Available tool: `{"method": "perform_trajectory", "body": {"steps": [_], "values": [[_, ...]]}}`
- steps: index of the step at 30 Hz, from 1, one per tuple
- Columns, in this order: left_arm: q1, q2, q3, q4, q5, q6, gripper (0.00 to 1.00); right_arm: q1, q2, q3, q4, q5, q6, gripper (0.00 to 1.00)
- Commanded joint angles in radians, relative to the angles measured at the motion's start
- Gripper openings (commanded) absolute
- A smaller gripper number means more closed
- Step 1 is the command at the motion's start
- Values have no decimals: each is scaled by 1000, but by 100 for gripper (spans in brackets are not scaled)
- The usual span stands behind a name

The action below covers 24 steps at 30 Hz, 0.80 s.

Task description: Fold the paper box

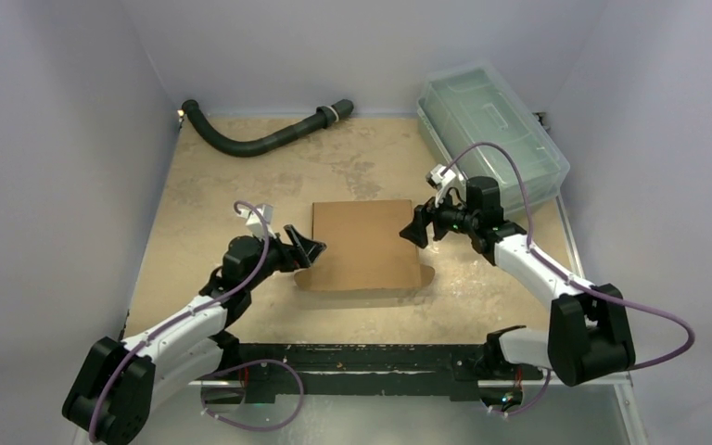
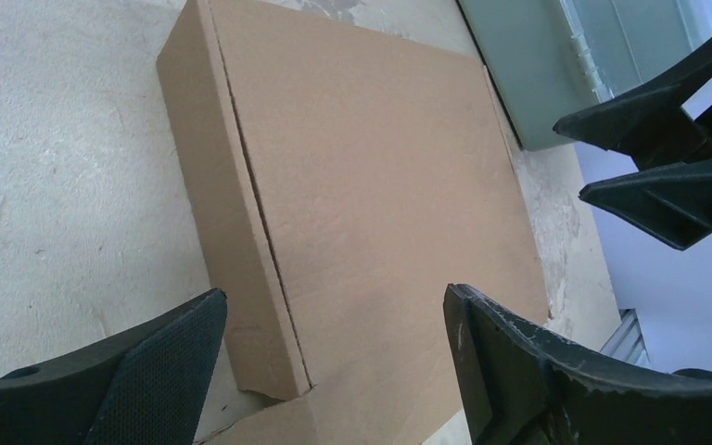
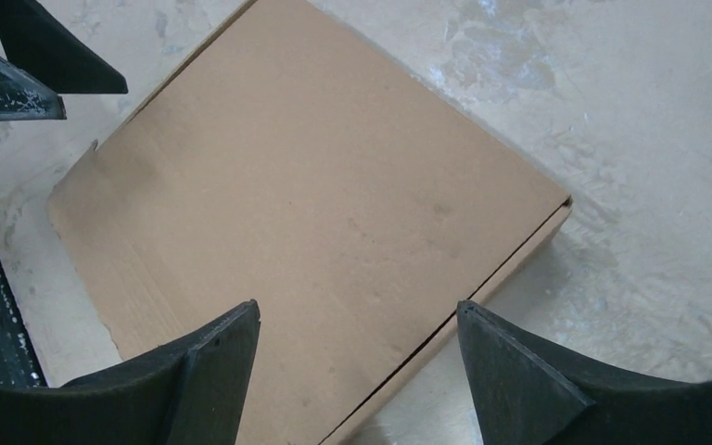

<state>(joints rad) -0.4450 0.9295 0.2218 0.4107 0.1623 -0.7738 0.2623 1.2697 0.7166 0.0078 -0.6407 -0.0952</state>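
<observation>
On the mottled beige bench, the shallow brown corrugated-cardboard paper box lies closed between our left hand and right hand, both spread and empty, so we should press evenly along its protruding front flap, which looks not fully tucked.

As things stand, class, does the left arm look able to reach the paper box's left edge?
Probably yes. The left gripper hangs open right beside the left edge of the paper box, with nothing between them. The right gripper sits at the opposite side, out of its way.
</observation>
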Motion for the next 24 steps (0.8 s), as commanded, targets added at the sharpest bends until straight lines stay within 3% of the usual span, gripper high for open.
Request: {"method": "perform_trajectory", "body": {"steps": [1,12,24], "values": [[7,17,-3,50,-14,-31,85,-6,-12,-61,113,9,103,78],[6,179,29,143,54,-32,68,-11,-51,-102,150,144,294,75],[6,167,45,107,45,-14,66,-18,42,-111,164,143,406,71]]}}
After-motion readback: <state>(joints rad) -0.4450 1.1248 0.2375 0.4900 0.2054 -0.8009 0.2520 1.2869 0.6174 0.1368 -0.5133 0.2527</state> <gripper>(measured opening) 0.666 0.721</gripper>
